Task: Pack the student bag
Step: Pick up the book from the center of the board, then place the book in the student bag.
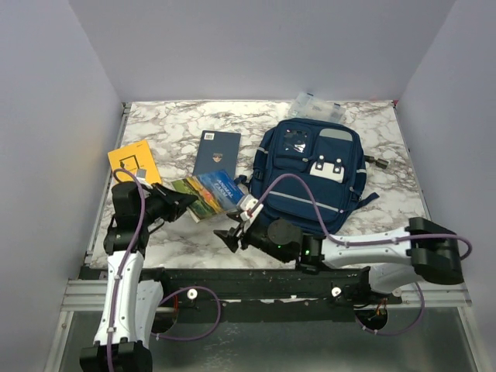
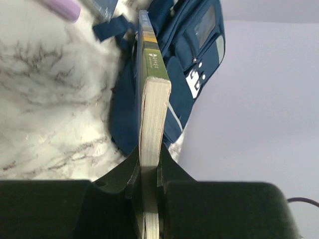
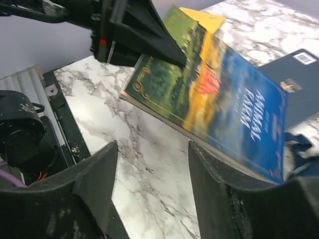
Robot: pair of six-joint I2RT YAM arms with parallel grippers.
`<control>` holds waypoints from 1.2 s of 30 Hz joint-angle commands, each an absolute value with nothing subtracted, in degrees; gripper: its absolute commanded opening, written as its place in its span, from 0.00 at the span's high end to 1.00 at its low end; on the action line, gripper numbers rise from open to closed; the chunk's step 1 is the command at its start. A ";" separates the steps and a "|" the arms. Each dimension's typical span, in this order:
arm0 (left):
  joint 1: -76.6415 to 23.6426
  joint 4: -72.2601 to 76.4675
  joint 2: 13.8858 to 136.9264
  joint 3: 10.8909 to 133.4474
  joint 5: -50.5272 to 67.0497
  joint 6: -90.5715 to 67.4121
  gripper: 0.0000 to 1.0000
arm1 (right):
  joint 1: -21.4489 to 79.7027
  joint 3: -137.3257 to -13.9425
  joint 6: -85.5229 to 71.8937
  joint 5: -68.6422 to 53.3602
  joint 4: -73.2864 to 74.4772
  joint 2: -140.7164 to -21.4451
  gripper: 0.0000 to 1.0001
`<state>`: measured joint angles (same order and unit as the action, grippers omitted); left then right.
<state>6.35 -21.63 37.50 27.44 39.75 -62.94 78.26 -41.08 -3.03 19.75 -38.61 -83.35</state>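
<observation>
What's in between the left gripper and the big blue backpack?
A colourful paperback book. The left gripper clamps one end, and the other end reaches toward the navy blue fabric backpack. The top and left wrist views both show it.

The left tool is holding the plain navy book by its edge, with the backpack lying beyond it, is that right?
Not quite. The left tool is clamped on the colourful Animal Farm paperback, not the navy book, which lies flat on the table. The left wrist view shows the grip and the top view shows both books. The backpack does lie beyond it.
</observation>
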 commanded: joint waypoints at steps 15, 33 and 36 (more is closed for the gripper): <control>6.48 -34.05 31.28 44.13 34.14 -41.51 1.00 | 70.20 -52.54 -10.90 32.67 29.47 -66.53 0.20; 6.49 -33.39 31.19 41.62 39.32 -41.92 1.00 | 60.66 -52.06 -2.69 19.82 30.38 -72.75 0.53; 6.46 -33.40 30.99 41.59 39.85 -42.01 1.00 | 60.66 -51.73 -2.90 19.09 29.69 -73.60 0.53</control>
<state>6.35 -36.14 31.73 41.43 36.49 -42.35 61.01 -51.48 -3.55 22.02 29.50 -72.14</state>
